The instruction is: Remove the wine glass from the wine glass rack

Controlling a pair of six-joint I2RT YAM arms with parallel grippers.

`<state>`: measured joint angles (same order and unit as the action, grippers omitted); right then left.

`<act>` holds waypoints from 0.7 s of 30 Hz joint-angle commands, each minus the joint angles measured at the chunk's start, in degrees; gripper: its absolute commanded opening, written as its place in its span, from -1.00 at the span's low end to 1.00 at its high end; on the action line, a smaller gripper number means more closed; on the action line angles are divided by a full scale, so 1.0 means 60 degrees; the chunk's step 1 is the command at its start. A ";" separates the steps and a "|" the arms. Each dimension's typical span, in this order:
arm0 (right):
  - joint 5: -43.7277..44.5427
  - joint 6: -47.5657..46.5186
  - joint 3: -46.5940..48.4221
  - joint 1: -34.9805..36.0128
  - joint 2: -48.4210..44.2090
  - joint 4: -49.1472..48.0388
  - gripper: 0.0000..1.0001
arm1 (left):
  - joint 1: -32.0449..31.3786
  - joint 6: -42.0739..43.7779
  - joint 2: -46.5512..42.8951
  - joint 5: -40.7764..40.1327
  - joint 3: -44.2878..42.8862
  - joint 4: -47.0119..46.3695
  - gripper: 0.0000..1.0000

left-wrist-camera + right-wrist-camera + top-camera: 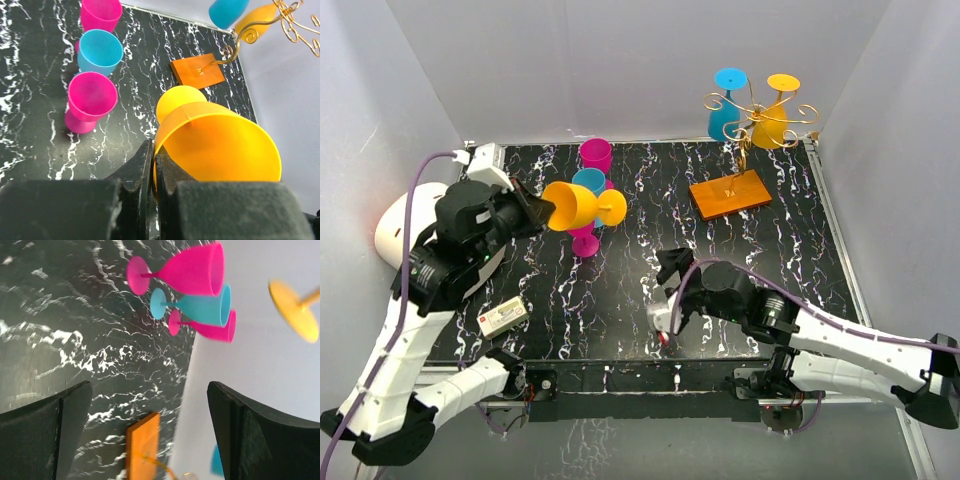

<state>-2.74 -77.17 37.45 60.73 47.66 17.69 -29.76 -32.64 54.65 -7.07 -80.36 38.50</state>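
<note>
The gold wire wine glass rack point(752, 112) stands at the back right on its orange base point(730, 193). A blue glass point(725, 108) and a yellow glass point(775, 118) hang on it upside down. My left gripper point(536, 210) is shut on the rim of another yellow wine glass point(582, 206) and holds it sideways above the table's left half, well clear of the rack. In the left wrist view the fingers point(140, 167) pinch the rim of that glass point(215, 140). My right gripper point(670, 272) is open and empty, well above the table's middle; its fingers point(260, 435) frame the orange base point(142, 450).
Three glasses stand at the back left: pink point(595, 154), blue point(588, 180), pink point(585, 241). A small white box point(503, 316) lies near the front left edge. White walls close in the table on three sides.
</note>
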 commanded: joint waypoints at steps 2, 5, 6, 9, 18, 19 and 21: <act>0.3142 0.4916 0.0525 0.0030 0.0766 -0.3865 0.97 | -0.0037 0.0365 -0.0672 -0.0546 0.0107 0.1140 -1.00; 0.4810 0.6734 0.0453 0.0021 0.0955 -0.5623 0.97 | -0.0035 0.0330 -0.1032 -0.0474 0.0463 0.1702 -1.00; 0.5284 0.7283 0.0471 0.0029 0.1001 -0.6048 0.97 | -0.0041 0.0329 -0.1165 -0.0451 0.0580 0.1873 -1.00; 0.7056 0.8633 0.0828 0.0022 0.1355 -0.6759 0.97 | -0.0029 0.0330 -0.1573 -0.0383 0.0839 0.2385 -1.00; 0.7937 1.2471 0.3517 -0.1323 0.2691 -0.3312 0.97 | -0.0039 0.0330 -0.2099 -0.0372 0.1576 0.3889 -1.00; 0.7182 1.2867 0.3659 -0.1749 0.2697 -0.2983 0.97 | -0.0043 0.0330 -0.2106 -0.0370 0.1713 0.3908 -1.00; 0.5645 1.3541 0.3892 -0.2583 0.2716 -0.2536 0.97 | -0.0026 0.0337 -0.2078 -0.0339 0.2107 0.3786 -1.00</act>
<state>41.17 -9.34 56.29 52.62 64.03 -4.60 -29.76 -31.09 41.78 -9.04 -71.00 58.87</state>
